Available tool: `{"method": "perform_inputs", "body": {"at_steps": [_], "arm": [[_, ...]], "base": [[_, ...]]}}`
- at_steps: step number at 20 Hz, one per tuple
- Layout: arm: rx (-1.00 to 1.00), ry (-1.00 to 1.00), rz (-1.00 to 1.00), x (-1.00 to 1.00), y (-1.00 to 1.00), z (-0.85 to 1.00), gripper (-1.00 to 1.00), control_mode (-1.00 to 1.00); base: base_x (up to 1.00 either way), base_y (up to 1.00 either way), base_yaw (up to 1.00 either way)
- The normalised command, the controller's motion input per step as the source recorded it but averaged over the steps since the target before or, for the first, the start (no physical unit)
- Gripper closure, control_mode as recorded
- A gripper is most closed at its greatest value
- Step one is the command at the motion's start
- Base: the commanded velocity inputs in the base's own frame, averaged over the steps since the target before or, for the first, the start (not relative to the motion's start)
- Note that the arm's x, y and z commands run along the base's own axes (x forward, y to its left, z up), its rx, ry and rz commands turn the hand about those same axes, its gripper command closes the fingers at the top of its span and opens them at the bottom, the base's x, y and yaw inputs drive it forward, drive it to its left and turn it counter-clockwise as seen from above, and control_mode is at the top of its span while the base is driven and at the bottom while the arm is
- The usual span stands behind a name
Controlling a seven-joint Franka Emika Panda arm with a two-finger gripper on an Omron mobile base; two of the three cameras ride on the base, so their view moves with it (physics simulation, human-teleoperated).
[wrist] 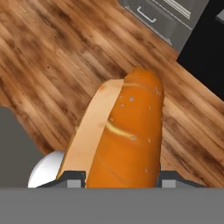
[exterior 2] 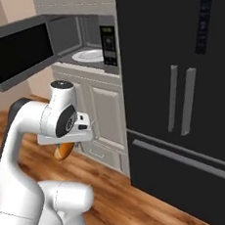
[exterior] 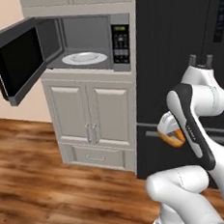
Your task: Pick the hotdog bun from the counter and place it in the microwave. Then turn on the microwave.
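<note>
My gripper (wrist: pixel 122 177) is shut on the hotdog bun (wrist: pixel 127 135), a tan-orange roll that sticks out between the fingertips over the wooden floor. From the base, the bun (exterior: pixel 173 138) (exterior 2: pixel 64 150) hangs at cabinet height, below and to the right of the microwave (exterior: pixel 85 43) (exterior 2: pixel 84 38). The microwave door (exterior: pixel 19 60) is swung wide open to the left. Inside lies a glass turntable (exterior: pixel 84 58), and the keypad (exterior: pixel 121 44) is on the right side. The counter is out of view.
A tall black fridge (exterior 2: pixel 182 102) stands right of the microwave. Pale cabinet doors (exterior: pixel 90 116) and a drawer sit under it. Wooden floor (exterior: pixel 39 189) spreads out to the left.
</note>
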Motion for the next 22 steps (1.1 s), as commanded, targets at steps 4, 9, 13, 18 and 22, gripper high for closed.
{"method": "perform_inputs", "body": {"at_steps": [4, 9, 13, 18, 22], "arm": [[0.00, 0.00, 0.00, 0.00, 0.00, 0.00, 1.00, 1.00], [0.00, 0.00, 0.00, 0.00, 0.00, 0.00, 1.00, 1.00], [0.00, 0.00, 0.00, 0.00, 0.00, 0.00, 1.00, 1.00], [0.00, 0.00, 0.00, 0.00, 0.00, 0.00, 1.00, 1.00], [0.00, 0.00, 0.00, 0.00, 0.00, 0.00, 1.00, 1.00]], "base": [[0.57, 0.16, -0.09], [0.49, 0.23, -0.21], [0.50, 0.34, -0.27], [0.44, 0.43, -0.23], [0.30, 0.52, -0.19]]}}
